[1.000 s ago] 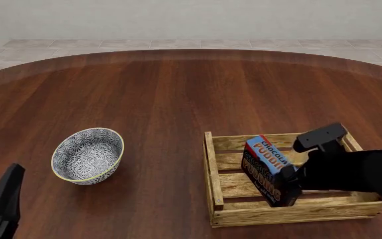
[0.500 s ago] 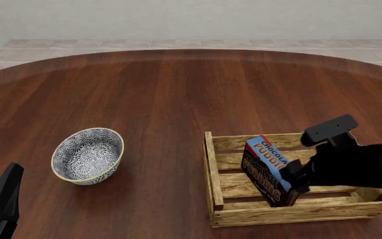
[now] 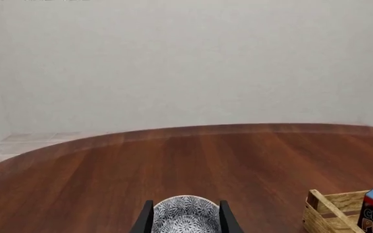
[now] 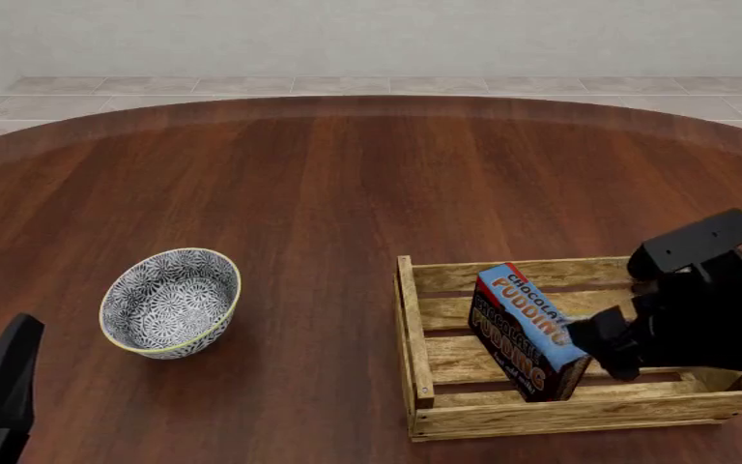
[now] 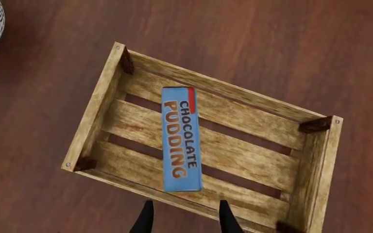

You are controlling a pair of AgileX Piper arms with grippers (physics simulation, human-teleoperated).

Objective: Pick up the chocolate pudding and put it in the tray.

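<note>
Wooden tray holds the chocolate pudding on edge — right fingers apart, empty; brush it and it topples.

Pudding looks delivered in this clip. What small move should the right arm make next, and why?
Probably keep lifting the right gripper up and away toward rest. The chocolate pudding already stands on edge on the slats inside the tray, and the gripper's fingers are open and off the carton, so nothing remains to carry. The left gripper is idle near the bowl.
</note>
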